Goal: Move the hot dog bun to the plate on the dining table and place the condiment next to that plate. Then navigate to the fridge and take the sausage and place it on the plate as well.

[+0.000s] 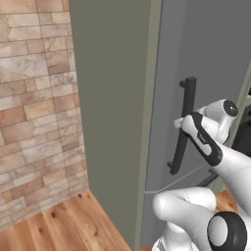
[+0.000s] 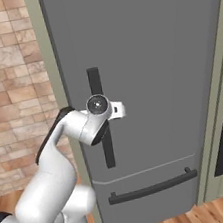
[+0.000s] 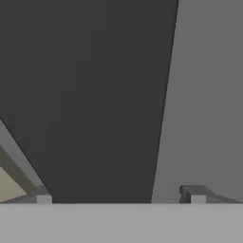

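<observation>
Hand view, one entry: we record the gripper (image 3: 121, 194) with its fingertips (image 3: 43, 195) spread wide, one to each side of the dark vertical handle (image 3: 90, 95) of the fridge (image 3: 209, 95), nothing clamped between them. Left base view: we note the hand at that handle (image 1: 182, 127), level with its middle, fridge door (image 1: 215, 59) shut. Right base view: handle (image 2: 101, 120) partly behind the wrist; lower drawer bar (image 2: 152, 185) well below the fingers.
</observation>
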